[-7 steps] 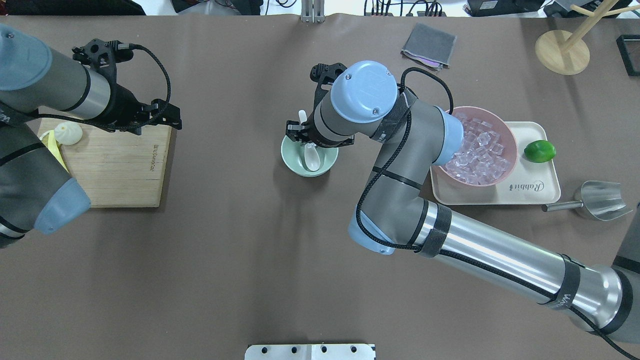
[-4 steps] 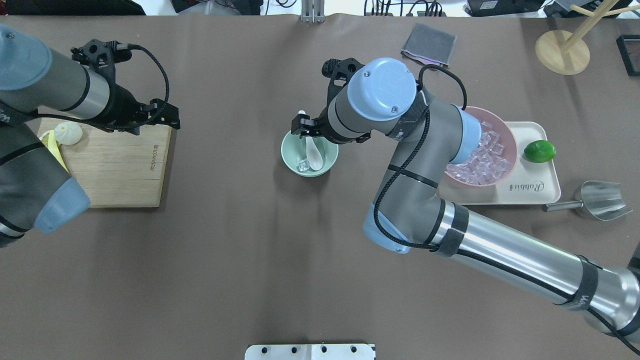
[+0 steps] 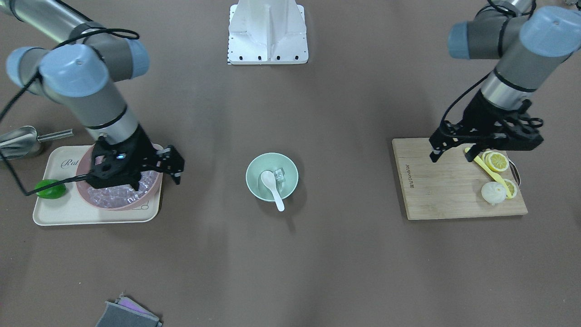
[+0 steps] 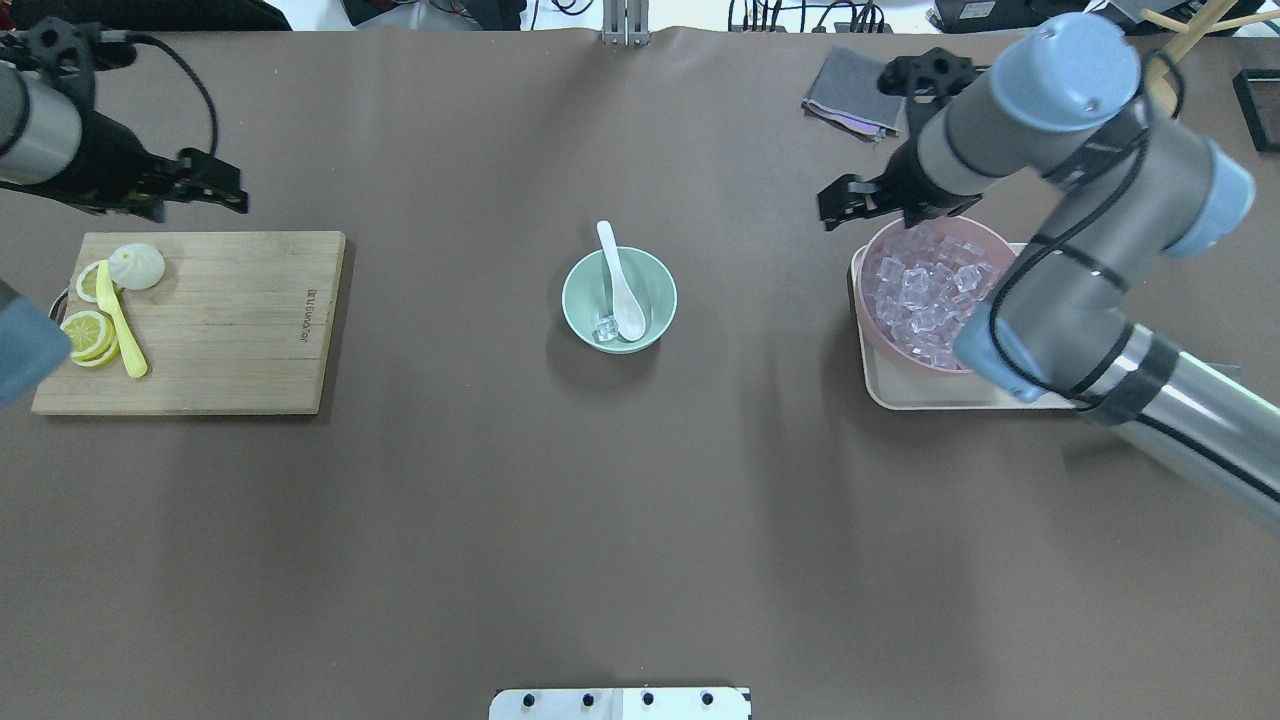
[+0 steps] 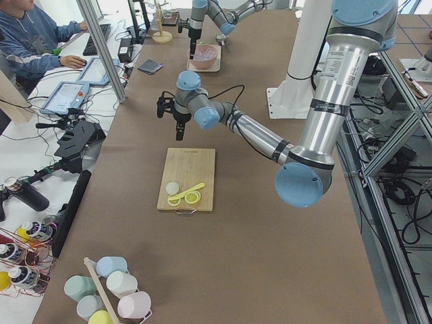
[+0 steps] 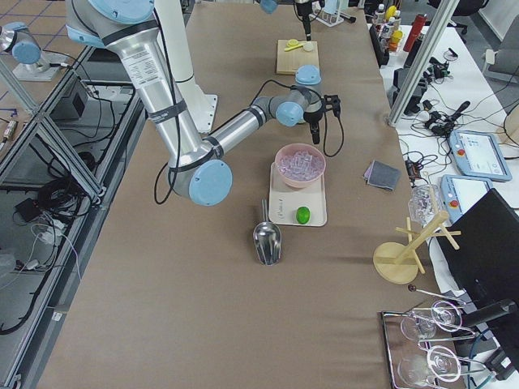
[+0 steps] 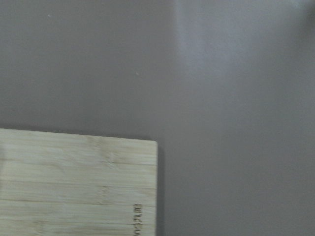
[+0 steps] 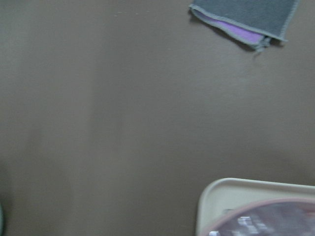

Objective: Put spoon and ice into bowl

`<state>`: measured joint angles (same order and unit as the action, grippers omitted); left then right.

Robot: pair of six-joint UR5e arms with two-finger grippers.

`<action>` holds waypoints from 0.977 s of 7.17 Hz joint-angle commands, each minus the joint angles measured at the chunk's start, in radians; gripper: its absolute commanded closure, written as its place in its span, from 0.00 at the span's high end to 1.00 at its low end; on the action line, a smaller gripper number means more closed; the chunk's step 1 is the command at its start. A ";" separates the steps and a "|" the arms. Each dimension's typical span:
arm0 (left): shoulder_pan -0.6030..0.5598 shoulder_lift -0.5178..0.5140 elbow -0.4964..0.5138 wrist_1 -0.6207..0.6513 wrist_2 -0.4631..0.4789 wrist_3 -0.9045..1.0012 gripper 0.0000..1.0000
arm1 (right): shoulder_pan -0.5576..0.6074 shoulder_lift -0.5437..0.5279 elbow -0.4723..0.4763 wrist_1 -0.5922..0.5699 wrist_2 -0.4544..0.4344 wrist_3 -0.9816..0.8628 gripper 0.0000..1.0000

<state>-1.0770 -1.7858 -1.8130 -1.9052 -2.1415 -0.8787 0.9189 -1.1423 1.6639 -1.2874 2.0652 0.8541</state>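
Observation:
The mint-green bowl (image 4: 660, 285) stands at the table's middle and also shows in the front view (image 3: 254, 165). The white spoon (image 4: 622, 295) lies in it, scoop down in the bowl, handle over the far rim. One clear ice cube (image 4: 606, 327) lies in the bowl beside the scoop; it also shows in the front view (image 3: 280, 173). My right gripper (image 4: 840, 205) is open and empty, far right of the bowl, at the far-left edge of the pink bowl. My left gripper (image 4: 220, 193) is open and empty, just beyond the cutting board's far edge.
A pink bowl (image 4: 925, 295) full of ice cubes sits on a cream tray (image 4: 880, 385) with a lime (image 3: 50, 188). A metal scoop (image 3: 18, 141) lies beside the tray. The cutting board (image 4: 220, 320) holds lemon slices, a yellow knife (image 4: 120, 325) and a bun (image 4: 136, 265). A grey cloth (image 4: 850, 90) lies at the back.
My right gripper has left the green bowl and swung right to the pink bowl, leaving an ice cube beside the spoon. My left gripper has drawn back left, off the cutting board.

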 commanded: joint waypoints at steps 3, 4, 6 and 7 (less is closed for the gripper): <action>-0.299 0.234 0.046 0.005 -0.100 0.571 0.97 | 0.430 -0.325 -0.009 -0.004 0.250 -0.625 1.00; -0.343 0.250 0.091 0.009 -0.125 0.710 0.97 | 0.475 -0.377 -0.006 -0.019 0.250 -0.706 1.00; -0.377 0.302 0.109 0.003 -0.169 0.765 0.97 | 0.546 -0.418 -0.022 -0.099 0.248 -0.910 1.00; -0.377 0.310 0.122 0.009 -0.173 0.759 0.98 | 0.548 -0.422 -0.023 -0.104 0.236 -0.917 1.00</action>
<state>-1.4484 -1.4977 -1.7019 -1.8992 -2.3061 -0.1256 1.4492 -1.5531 1.6453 -1.3702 2.3107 -0.0139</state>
